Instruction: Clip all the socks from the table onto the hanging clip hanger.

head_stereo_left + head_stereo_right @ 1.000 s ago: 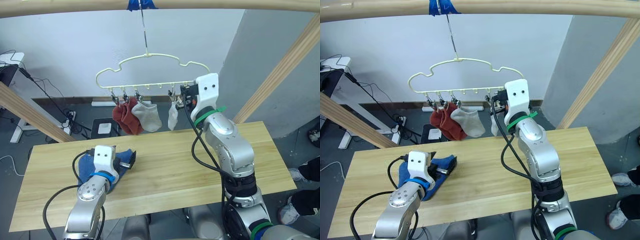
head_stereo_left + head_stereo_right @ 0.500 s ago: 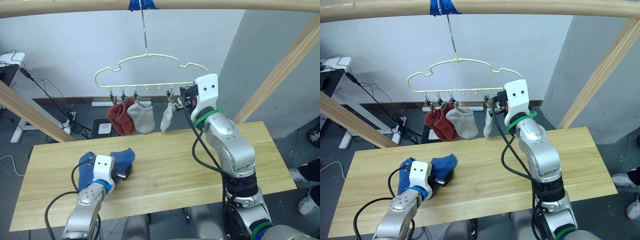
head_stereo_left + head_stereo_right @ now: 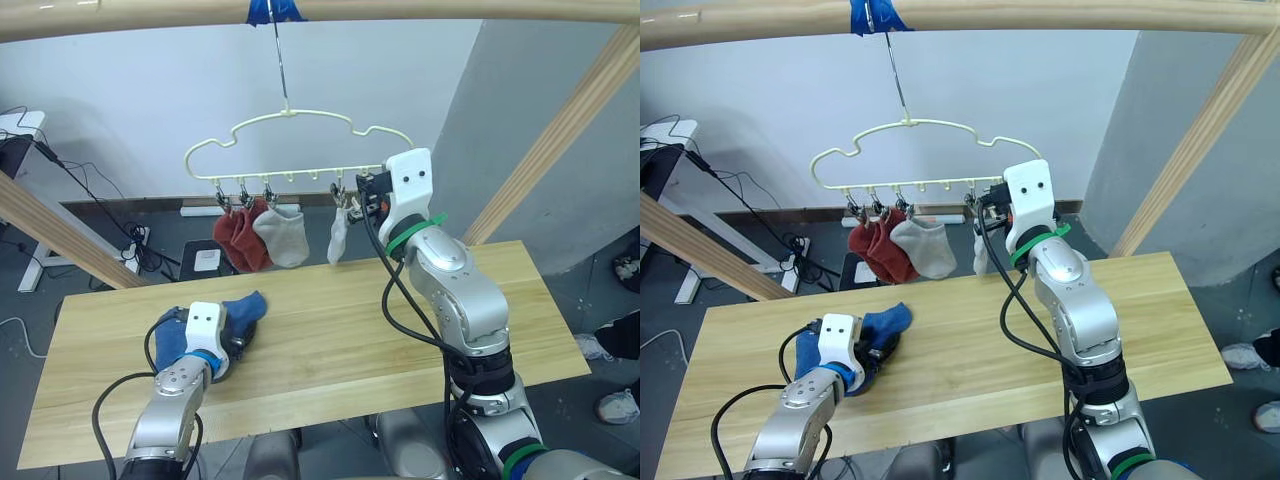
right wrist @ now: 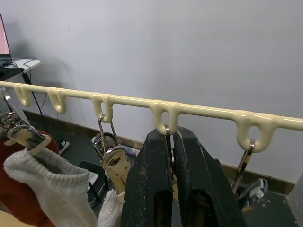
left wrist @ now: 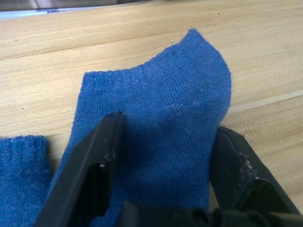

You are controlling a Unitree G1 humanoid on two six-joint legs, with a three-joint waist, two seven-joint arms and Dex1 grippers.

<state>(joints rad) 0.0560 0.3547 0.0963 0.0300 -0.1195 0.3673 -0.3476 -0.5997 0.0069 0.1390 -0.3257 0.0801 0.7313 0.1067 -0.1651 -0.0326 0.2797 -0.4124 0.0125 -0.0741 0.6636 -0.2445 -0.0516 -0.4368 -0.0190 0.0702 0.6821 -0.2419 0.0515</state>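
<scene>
Socks four up, two blue ones left on the desk

Socks point(image 3: 262, 232) on the clip hanger point(image 3: 290, 150) number four: two rust-red and one light grey bunched together toward its left end, and a second grey one point(image 3: 338, 234) hanging from a clip nearer the right. The last two, both blue, lie on the pale wooden desk point(image 3: 330, 330) near its left end. One blue sock point(image 5: 156, 123) lies flat with its ribbed cuff and rounded toe plain to see; the other point(image 5: 21, 170) lies just beside it.

The left pincer point(image 5: 165, 156) is open, its black fingers straddling the flat blue sock with the knit between them, not yet pinched. The right pincer point(image 4: 171, 161) is closed on a metal clip under the yellow wire, next to the clip holding the grey sock.

Risks, as I judge them:
- The left pincer sits low over soft knit (thin stuff, lying flat on wood), so closing may slide over the fabric or catch only an edge, and the sock could drop on the way up.
- The neighbouring blue sock lies so close that it may be dragged along.
- The hanger hangs free from one hook on the wooden pole point(image 3: 320, 10), so a push or pull from the right pincer could swing it and shake the grey sock loose.
</scene>
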